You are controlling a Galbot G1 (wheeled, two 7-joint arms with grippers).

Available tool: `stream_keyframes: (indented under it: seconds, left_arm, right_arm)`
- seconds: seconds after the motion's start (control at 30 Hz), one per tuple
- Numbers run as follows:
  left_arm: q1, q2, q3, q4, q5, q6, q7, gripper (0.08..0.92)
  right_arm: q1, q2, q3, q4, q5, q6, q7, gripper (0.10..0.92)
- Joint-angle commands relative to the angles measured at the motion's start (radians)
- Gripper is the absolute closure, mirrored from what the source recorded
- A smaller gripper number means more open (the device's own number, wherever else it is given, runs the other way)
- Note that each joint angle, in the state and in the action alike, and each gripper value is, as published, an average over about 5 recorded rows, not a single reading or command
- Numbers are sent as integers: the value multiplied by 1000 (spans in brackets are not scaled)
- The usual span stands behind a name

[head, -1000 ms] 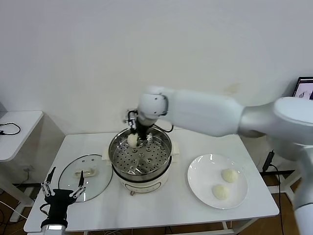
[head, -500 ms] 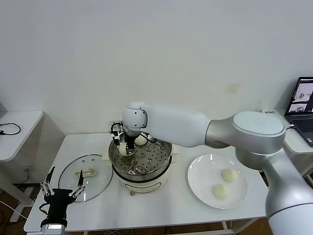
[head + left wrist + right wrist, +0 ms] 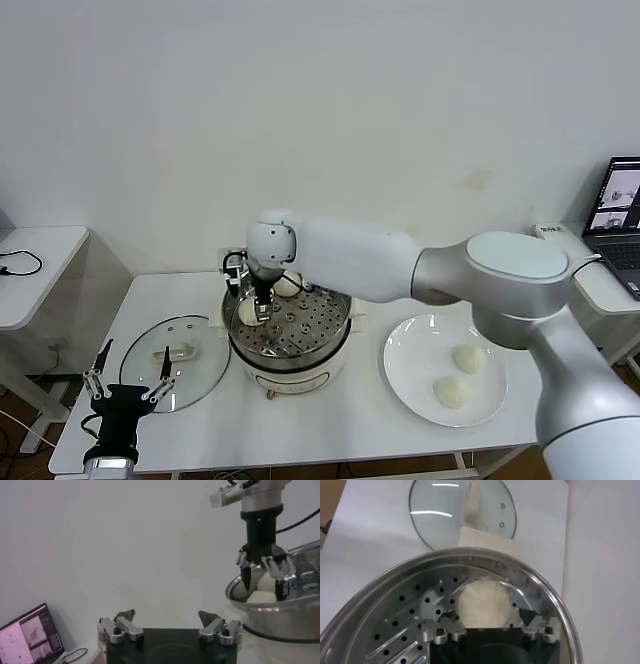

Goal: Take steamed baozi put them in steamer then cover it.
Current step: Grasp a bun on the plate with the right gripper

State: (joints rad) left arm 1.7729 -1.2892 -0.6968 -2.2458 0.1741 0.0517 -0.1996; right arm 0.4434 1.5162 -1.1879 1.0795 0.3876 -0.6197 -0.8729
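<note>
The steamer (image 3: 340,318) stands at the table's middle. My right gripper (image 3: 256,304) is down inside its left part, fingers spread on either side of a baozi (image 3: 247,313) that rests on the perforated floor. In the right wrist view that baozi (image 3: 484,605) lies between the open gripper (image 3: 486,622), inside the steamer rim (image 3: 555,611). A second baozi (image 3: 288,285) sits at the basket's back. Two more baozi (image 3: 468,357) (image 3: 451,391) lie on the white plate (image 3: 420,345). The cover (image 3: 190,375) lies flat left of the steamer. My left gripper (image 3: 126,384) is open and idle by the front left edge.
The left wrist view shows my left gripper (image 3: 166,617) empty, with the right gripper (image 3: 262,580) over the baozi (image 3: 260,597) in the steamer (image 3: 280,616). A laptop (image 3: 622,200) sits far right and a small side table (image 3: 30,260) far left.
My right gripper has carried a baozi from the basket's back to its left part and lowered it. Its fingers now stand apart around the bun. The left arm has not moved.
</note>
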Motion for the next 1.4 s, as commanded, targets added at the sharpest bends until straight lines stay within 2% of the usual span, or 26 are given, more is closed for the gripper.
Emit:
stream_keyframes:
  seconds: [0.03, 0.27, 0.43, 0.8, 1.07, 1.4]
  left_arm:
    - [1, 2, 1, -2, 0, 0, 1, 177]
    - [-3, -1, 17, -12, 4, 2, 3, 177]
    - [-2, -4, 37, -16, 12, 3, 3, 177]
    - [8, -11, 51, 1, 28, 3, 2, 177]
    - [4, -9, 56, 24, 37, 3, 2, 177]
    - [6, -16, 62, 34, 48, 3, 1, 177]
  right_arm:
    - [180, -148, -17, 140, -5, 73, -147, 203]
    - [324, -402, -83, 358, -9, 149, -251, 203]
    - [323, -623, -127, 519, -76, 194, -277, 202]
    - [83, -995, -33, 653, -274, 250, -285, 203]
    - [-254, -1105, 176, 661, -431, 267, -263, 202]
    - [-495, -1091, 304, 627, -514, 272, -224, 203]
